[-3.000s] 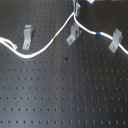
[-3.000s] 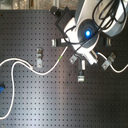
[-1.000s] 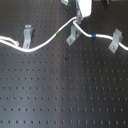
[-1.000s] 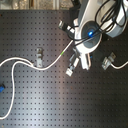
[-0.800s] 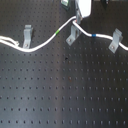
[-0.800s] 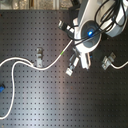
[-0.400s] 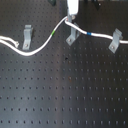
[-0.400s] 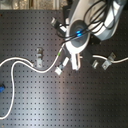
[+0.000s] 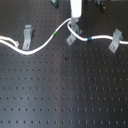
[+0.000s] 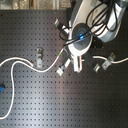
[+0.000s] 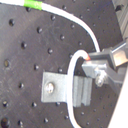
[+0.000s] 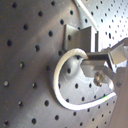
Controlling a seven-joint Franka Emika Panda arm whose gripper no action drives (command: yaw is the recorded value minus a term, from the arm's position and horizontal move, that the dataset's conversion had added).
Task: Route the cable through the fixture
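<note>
The white cable runs from the first exterior view's left, past a green band, and rises to a hump at the middle grey fixture. From there it drops past a blue band to the right clip. My gripper hangs just above the middle fixture, shut on the cable at the hump. In the first wrist view the cable curves beside the fixture and ends in my fingertips. I cannot tell whether it lies in the fork.
A third look-alike clip stands at the first exterior view's left, with the cable passing below it. The black perforated board carries everything. In the second exterior view the arm covers the middle, and the cable loops wide at the left.
My gripper has moved towards the first exterior view's left and down, carrying the cable's hump from higher up to just above the middle fixture.
</note>
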